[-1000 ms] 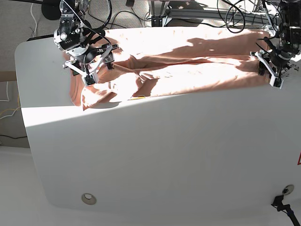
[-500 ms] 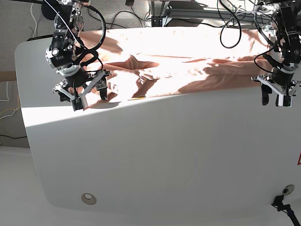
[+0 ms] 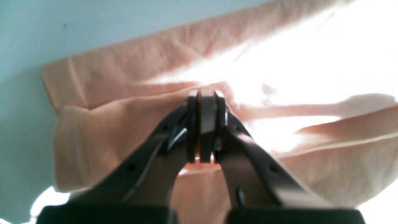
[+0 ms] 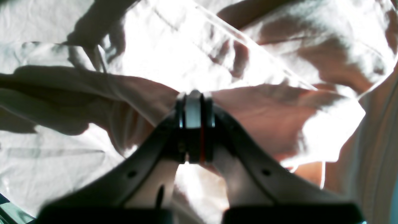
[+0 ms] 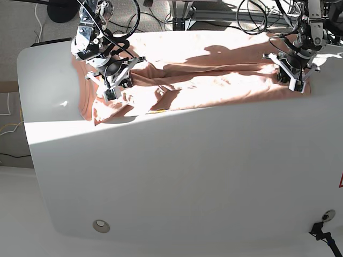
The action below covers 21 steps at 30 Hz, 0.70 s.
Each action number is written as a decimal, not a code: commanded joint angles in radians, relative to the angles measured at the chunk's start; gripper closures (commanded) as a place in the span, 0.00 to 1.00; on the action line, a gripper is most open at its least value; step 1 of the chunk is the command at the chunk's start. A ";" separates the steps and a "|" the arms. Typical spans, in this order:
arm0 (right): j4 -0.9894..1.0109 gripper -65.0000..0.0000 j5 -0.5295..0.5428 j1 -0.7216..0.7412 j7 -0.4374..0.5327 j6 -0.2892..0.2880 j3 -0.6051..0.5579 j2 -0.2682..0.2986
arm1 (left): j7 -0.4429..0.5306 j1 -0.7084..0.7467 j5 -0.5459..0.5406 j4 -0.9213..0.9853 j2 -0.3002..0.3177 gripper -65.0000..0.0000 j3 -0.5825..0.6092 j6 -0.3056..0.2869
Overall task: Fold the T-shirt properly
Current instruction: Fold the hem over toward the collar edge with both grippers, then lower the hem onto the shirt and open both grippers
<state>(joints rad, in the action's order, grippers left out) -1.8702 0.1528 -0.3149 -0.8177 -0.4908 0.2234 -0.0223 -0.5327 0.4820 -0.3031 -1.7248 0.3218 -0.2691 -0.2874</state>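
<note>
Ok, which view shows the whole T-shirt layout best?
The base view: the T-shirt lies spread along the table's far edge. Each wrist view shows only bunched fabric pinched by the left gripper or right gripper.

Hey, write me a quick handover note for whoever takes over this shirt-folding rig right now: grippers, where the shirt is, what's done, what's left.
Left gripper: shut on a pinch of the T-shirt near one end of the cloth.
Right gripper: shut on a pinch of the shirt at its other end.
The shirt lies stretched along the far edge of the white table, bunched and wrinkled, with lengthwise folds running across it.
Done: both ends gripped.
Left: the shirt is not yet a neat folded stack. Probably lift and bring the cloth over to fold it, then smooth it and release.
</note>
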 commanded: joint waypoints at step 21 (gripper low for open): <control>0.317 1.00 0.009 0.217 0.149 0.008 0.004 0.109 | 0.013 -0.279 -0.011 0.188 0.055 0.79 0.109 0.000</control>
<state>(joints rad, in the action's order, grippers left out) -1.5444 0.1871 -0.1009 -0.6498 -0.4950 0.2234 0.0776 -0.5137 0.2073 -0.3191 -1.4853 0.3622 -0.1307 -0.2882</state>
